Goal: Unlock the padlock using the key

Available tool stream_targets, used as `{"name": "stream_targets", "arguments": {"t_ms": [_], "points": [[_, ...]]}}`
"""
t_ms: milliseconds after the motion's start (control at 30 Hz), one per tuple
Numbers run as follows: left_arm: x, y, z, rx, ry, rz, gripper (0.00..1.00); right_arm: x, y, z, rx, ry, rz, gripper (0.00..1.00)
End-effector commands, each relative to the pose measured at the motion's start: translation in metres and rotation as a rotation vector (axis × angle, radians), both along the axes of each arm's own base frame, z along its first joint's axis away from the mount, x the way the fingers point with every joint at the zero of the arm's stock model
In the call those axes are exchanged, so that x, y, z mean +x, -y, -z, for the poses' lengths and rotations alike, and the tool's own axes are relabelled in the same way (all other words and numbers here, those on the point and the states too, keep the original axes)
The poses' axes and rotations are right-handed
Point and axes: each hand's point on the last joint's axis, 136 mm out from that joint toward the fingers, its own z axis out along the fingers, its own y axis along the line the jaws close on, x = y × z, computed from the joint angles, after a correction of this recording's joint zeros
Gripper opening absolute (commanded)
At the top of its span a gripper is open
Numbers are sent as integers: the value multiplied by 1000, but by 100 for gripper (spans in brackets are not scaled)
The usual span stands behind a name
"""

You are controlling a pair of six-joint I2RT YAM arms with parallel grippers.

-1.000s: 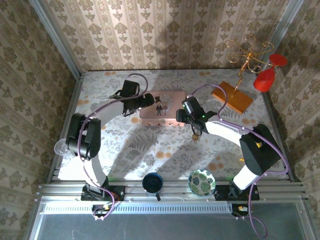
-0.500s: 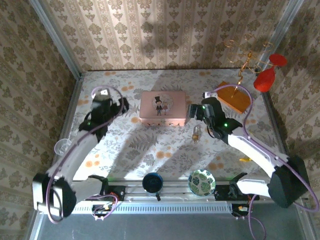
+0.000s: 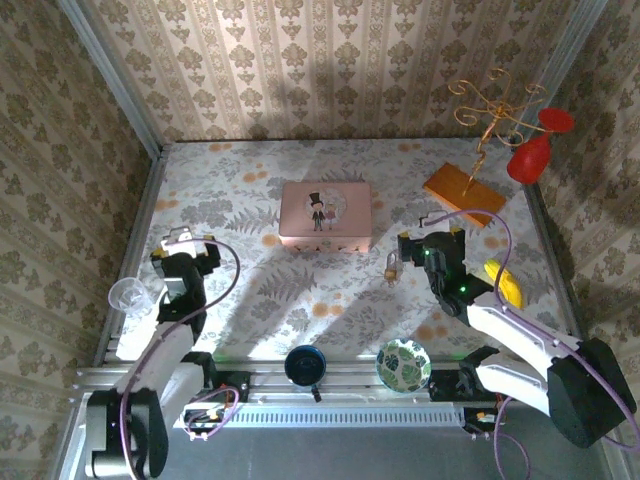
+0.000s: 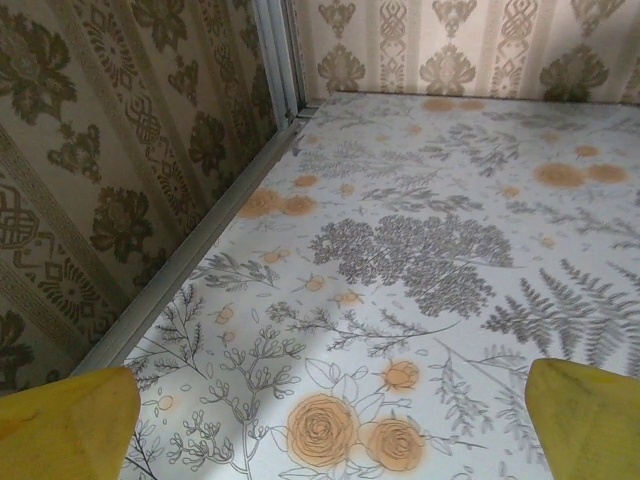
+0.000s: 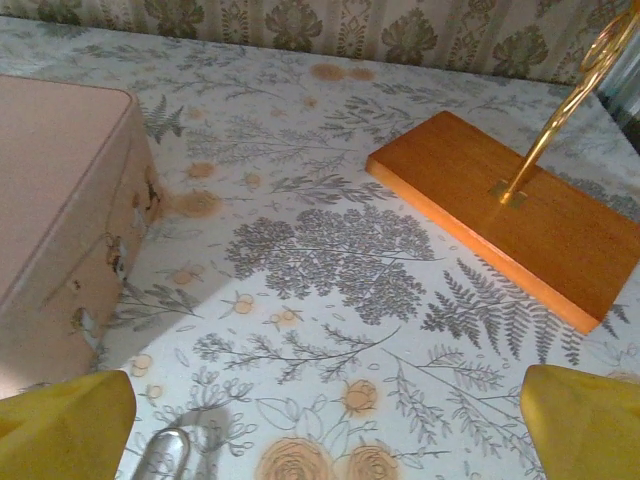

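Observation:
The tiny brass padlock (image 3: 393, 266) lies on the flowered tablecloth in front of the pink box (image 3: 325, 215). Its silvery shackle (image 5: 165, 456) shows at the bottom left of the right wrist view. I cannot make out the key. My right gripper (image 3: 428, 241) sits just right of the padlock, apart from it. It is open (image 5: 322, 440), with bare cloth between its yellow fingertips (image 5: 60, 425). My left gripper (image 3: 183, 243) is far to the left near the wall. It is also open (image 4: 325, 440), its yellow fingertips (image 4: 590, 415) wide apart and nothing between them.
A wooden base (image 3: 463, 193) with a gold wire stand (image 3: 492, 105) sits at the back right, beside a red goblet (image 3: 530, 150). A banana (image 3: 503, 283) lies right of my right arm. A dark cup (image 3: 304, 365) and a patterned bowl (image 3: 403, 365) stand along the near edge, a clear cup at the left edge.
Both arms have moved apart. The left gripper left the pink box and went far left. The right gripper drew away from the right end of the pink box; the padlock stayed put.

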Motion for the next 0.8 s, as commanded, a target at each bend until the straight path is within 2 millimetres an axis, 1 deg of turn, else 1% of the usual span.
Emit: {"name": "stream_targets", "arguments": {"t_ms": [0,100,233,267,333,400,533,667,767], "points": [[18,10,-28,31,158,96,100,13,10,-26,-28,124,27,100],[31,18,-23,41,173,146,100,16,18,-19,-27,141,37,100],[44,28,-17,45,176,207,100,19,31,-11,-2,147,56,100],[44,29,-14,29,142,212,100,20,36,-9,3,149,66,100],[45,28,-17,33,142,213,100,20,40,-7,9,153,68,100],[47,31,-16,26,148,241,100,20,43,-6,15,156,73,100],[51,34,-7,19,102,262,100,20,48,-6,25,162,83,100],[53,37,11,29,74,281,100,19,50,-5,38,166,82,100],[57,38,21,26,86,287,100,18,52,-2,38,156,89,100]]}}
